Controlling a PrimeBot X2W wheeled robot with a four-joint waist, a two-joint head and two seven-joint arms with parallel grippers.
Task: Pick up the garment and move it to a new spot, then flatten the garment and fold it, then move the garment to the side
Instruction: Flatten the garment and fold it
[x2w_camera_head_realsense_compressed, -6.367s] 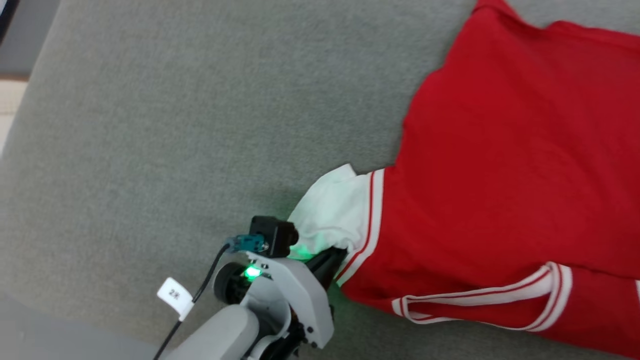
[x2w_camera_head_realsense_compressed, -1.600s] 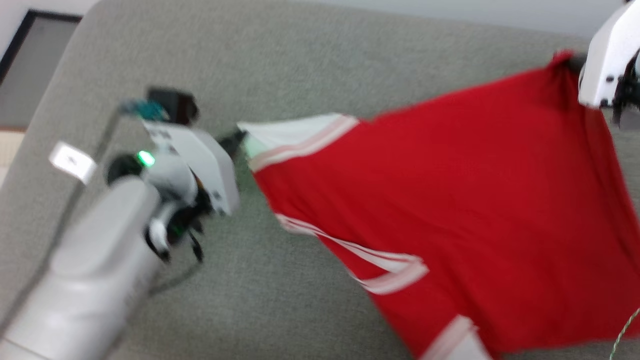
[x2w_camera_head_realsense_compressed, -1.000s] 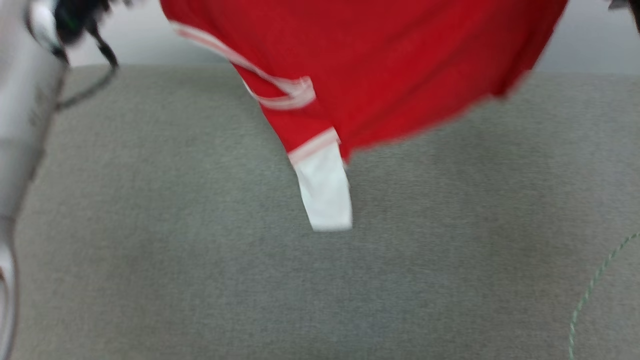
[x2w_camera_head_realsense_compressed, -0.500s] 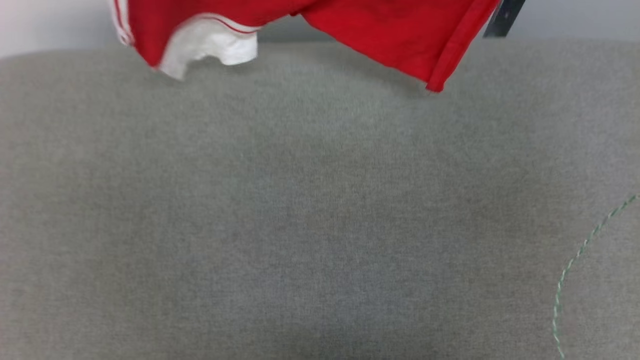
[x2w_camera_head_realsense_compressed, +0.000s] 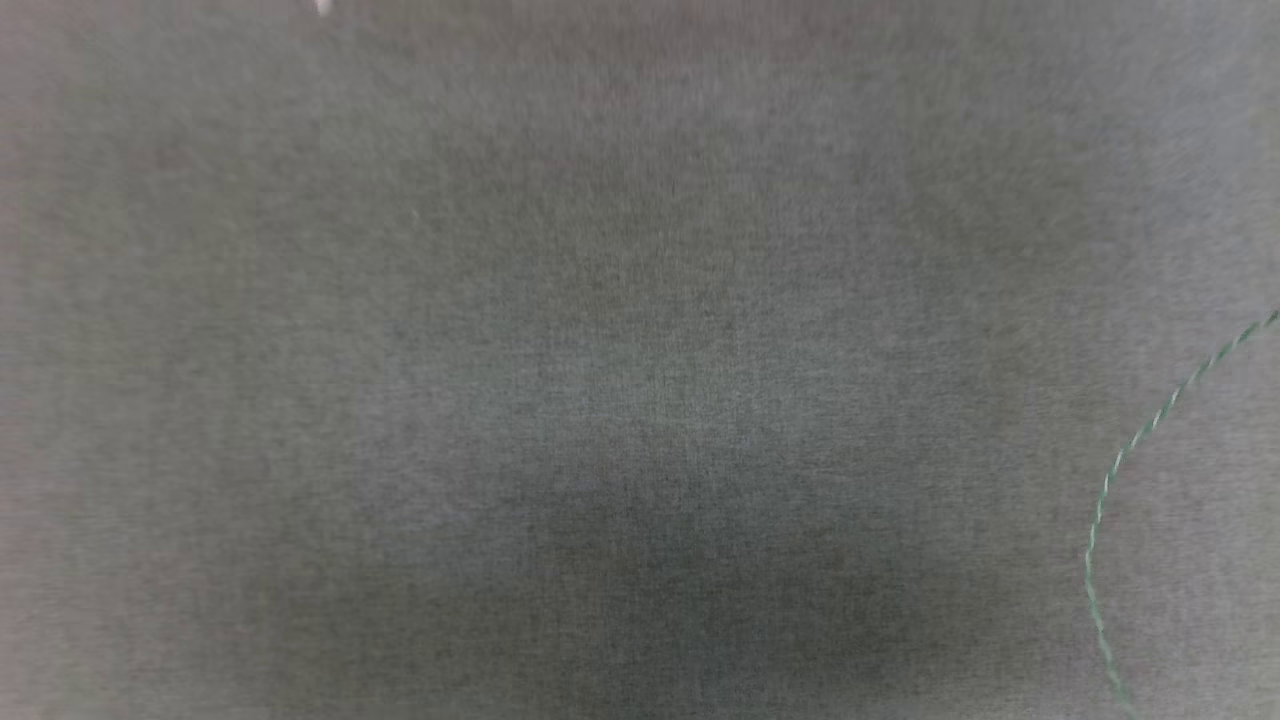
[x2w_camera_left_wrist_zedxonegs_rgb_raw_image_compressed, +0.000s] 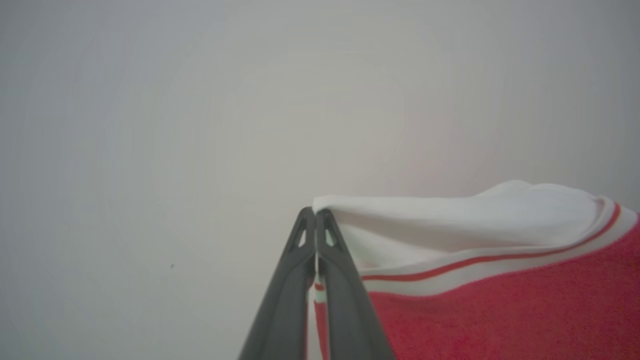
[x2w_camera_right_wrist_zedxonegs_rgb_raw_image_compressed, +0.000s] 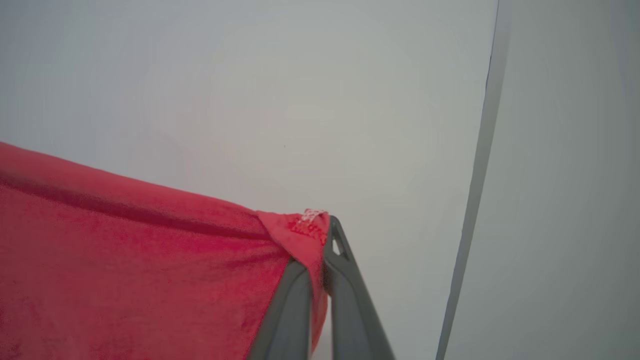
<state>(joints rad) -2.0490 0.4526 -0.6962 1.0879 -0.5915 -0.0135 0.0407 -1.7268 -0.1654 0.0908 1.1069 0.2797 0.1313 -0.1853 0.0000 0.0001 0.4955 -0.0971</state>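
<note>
Now: garment (x2w_camera_left_wrist_zedxonegs_rgb_raw_image_compressed: 500, 320) pinched at two corners

Up before a pale wall (x2w_camera_left_wrist_zedxonegs_rgb_raw_image_compressed: 150, 125), the left tool (x2w_camera_left_wrist_zedxonegs_rgb_raw_image_compressed: 316, 212) has its two dark fingers pressed together on the edge of the white sleeve (x2w_camera_left_wrist_zedxonegs_rgb_raw_image_compressed: 450, 215), with the red-and-white striped trim just under the pinch. The right tool (x2w_camera_right_wrist_zedxonegs_rgb_raw_image_compressed: 325, 225) is likewise clamped on a red corner of the cloth, which drapes over one finger. Below, the head view looks down on a grey surface (x2w_camera_head_realsense_compressed: 640, 360), where a thin green twisted cord (x2w_camera_head_realsense_compressed: 1120, 470) curves near its right edge.
</note>
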